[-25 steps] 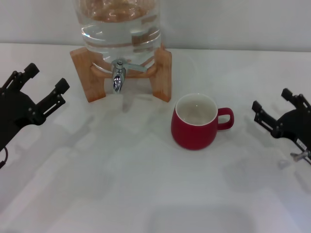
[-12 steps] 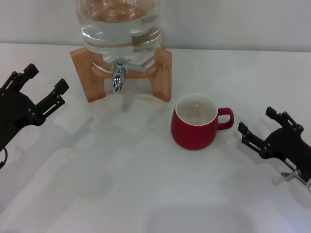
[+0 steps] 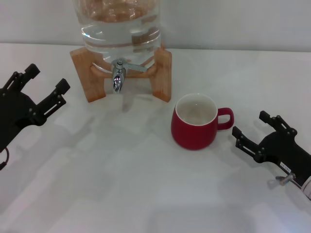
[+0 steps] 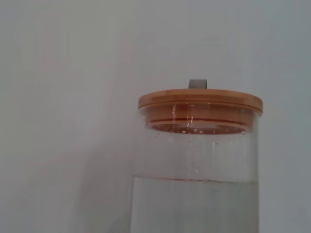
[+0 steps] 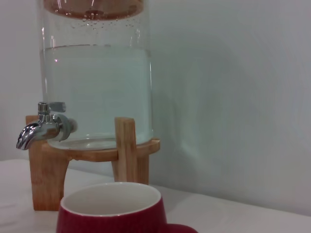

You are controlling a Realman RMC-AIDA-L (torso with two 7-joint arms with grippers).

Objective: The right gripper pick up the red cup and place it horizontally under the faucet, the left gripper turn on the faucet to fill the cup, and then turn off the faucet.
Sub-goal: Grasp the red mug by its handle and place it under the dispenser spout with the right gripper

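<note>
Right gripper (image 3: 252,132): held low over the white table (image 3: 146,194), just right of the red cup (image 3: 194,122), prongs spread wide and pointed toward the handle, nothing gripped.

Red cup: set upright on the table, right of and nearer than the faucet (image 3: 118,76), apart from it.

Left gripper (image 3: 44,88): held at far left, prongs spread, empty.

You had a plain white table (image 3: 121,194) under everything — smooth and slightly glossy, running back to a pale wall. A wooden stand (image 3: 163,73) sat on it toward the back, left of centre, holding a clear water jug (image 3: 119,24). The red cup (image 3: 194,127) stood upright on the table — in front of the stand and to its right, handle pointing right, apart from the stand.
</note>
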